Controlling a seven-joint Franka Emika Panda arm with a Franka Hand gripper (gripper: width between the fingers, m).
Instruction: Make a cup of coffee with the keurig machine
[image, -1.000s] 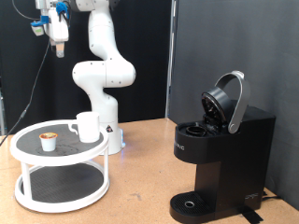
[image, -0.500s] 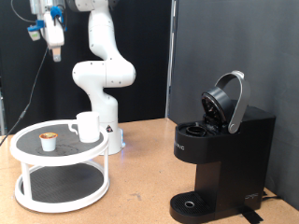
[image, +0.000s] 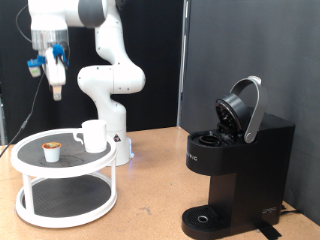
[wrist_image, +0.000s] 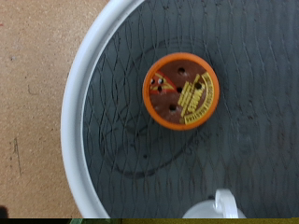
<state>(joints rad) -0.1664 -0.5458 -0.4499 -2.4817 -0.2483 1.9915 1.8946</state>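
The white cup (image: 94, 135) stands on the top shelf of a round two-tier stand (image: 28, 165) at the exterior view's left. A small white pod with a brown top (image: 51, 151) sits beside it. My gripper (image: 57, 93) hangs in the air well above the pod, holding nothing that shows. The black keurig machine (image: 236, 170) stands at the right with its domed lid raised. The wrist view looks straight down on the pod (wrist_image: 181, 91) on the dark shelf, with the cup's edge (wrist_image: 217, 207) just showing. My fingers do not show there.
The stand's white rim (wrist_image: 75, 112) curves past bare wooden table (wrist_image: 28, 103). The robot's white base (image: 112, 90) stands behind the stand. A black backdrop closes the rear. The machine's round drip tray (image: 205, 217) holds nothing.
My gripper has come down from the top left corner of the exterior view towards the stand. The cup, pod and machine have not moved.
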